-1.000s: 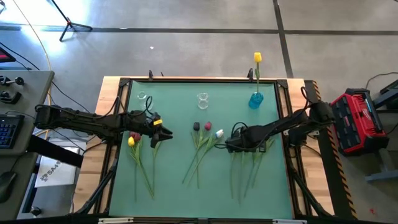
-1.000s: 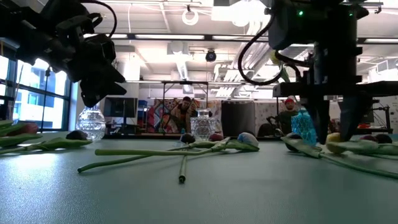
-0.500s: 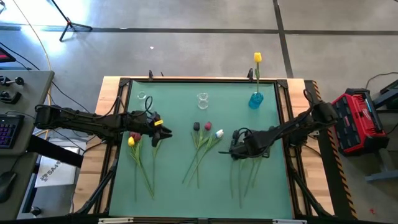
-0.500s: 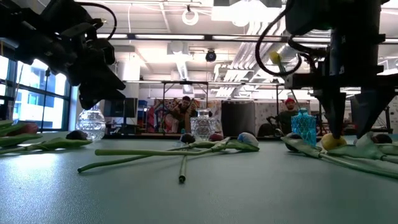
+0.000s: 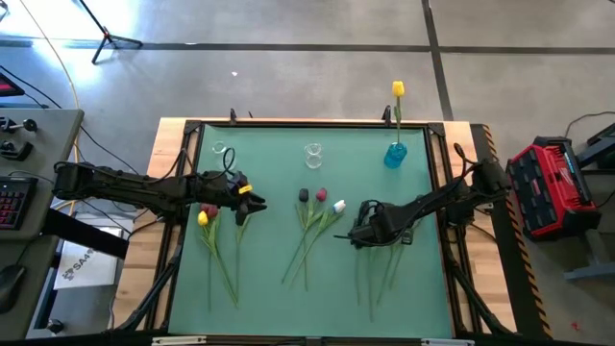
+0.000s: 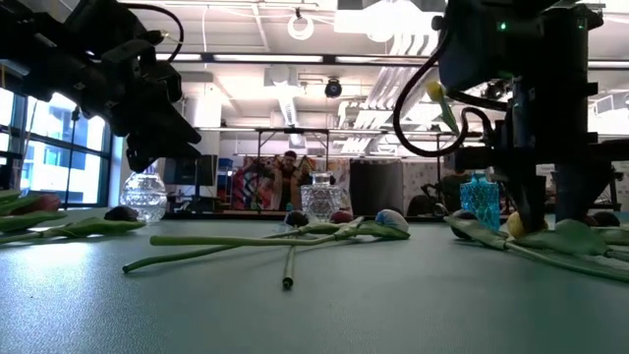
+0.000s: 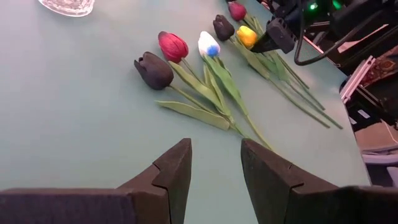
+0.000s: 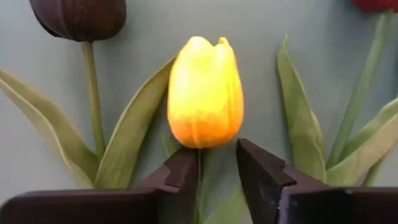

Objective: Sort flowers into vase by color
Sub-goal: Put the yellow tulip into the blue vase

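Green table [image 5: 288, 163] (open workshop hall behind)

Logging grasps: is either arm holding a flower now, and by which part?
Nothing is held yet. The right gripper straddles the yellow tulip's stem just below its head, jaws open. The left gripper is empty.

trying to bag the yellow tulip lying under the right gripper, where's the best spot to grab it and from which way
Probably the thin stem just below the yellow tulip head, coming straight down from above. It lies flat on the table, leaves fanning out either side, and the right gripper is already open astride that stem; the bulbous head looks likelier to slip or get crushed.
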Controlling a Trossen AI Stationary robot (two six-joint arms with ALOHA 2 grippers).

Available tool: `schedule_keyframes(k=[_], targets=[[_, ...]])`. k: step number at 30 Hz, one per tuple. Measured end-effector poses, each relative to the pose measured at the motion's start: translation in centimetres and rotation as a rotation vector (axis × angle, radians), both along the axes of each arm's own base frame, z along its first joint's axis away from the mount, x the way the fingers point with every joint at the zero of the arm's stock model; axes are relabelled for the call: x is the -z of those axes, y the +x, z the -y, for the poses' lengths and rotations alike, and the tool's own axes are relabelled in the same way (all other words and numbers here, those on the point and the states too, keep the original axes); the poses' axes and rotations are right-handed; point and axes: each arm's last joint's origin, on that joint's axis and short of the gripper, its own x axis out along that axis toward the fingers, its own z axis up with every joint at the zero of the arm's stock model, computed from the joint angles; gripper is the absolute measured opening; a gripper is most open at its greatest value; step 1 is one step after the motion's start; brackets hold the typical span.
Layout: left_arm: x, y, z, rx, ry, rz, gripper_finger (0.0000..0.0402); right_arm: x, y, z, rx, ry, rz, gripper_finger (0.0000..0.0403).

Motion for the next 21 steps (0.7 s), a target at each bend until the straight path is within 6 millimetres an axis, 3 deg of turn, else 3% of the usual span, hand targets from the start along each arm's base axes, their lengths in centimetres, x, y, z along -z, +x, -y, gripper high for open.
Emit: schedule_keyframes(k=[8, 12, 21], targets=[[0.0, 0.0, -0.1, -0.023, 0.012, -0.001, 0.0129, 0.0, 0.2, 0.0, 0.002, -0.013, 0.018, 0.0010], [0.0, 0.0, -0.1, -0.032, 0.017, -0.002, 0.0129, -0.3, 0.4, -0.1, 0.018, 0.012, 0.067, 0.0010], [0.0, 0.0, -0.1, -0.028, 0.024, -0.002, 0.0129, -4.8, -0.9, 0.5, 0.071, -0.119, 0.278, 0.0003]])
